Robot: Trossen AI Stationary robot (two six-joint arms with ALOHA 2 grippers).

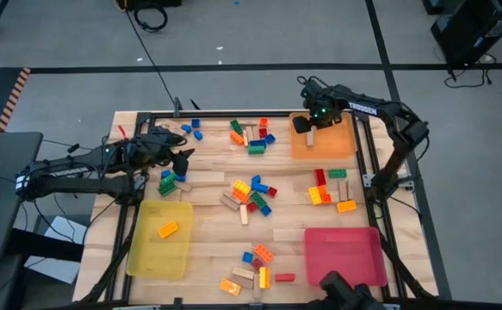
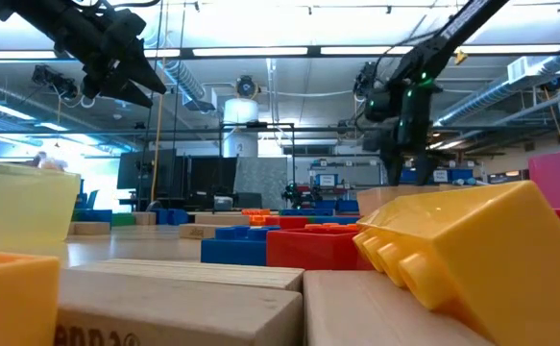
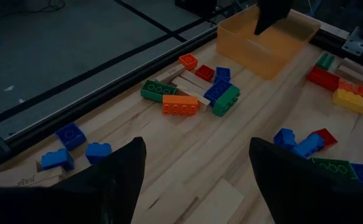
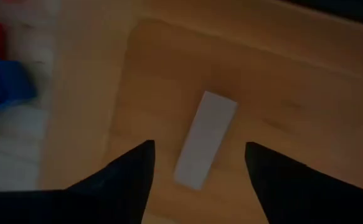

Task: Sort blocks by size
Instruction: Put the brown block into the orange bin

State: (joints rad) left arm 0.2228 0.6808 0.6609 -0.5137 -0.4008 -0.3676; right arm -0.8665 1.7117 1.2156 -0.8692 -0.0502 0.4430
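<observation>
A pale wooden bench stands on grey floor. Blocks lie scattered across it around the yellow tray and red tray. Over the far-right orange tray, the right gripper is spread above a wooden block lying inside. The left gripper hangs spread near the far-left corner.

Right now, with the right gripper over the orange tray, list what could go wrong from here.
1. The right gripper hangs open just above the wooden block lying in the orange tray; a careless retreat might clip the block or the tray wall.
2. The left gripper, open, hovers over the table between crowded loose blocks; descending there could scatter neighbours instead of isolating one.
</observation>
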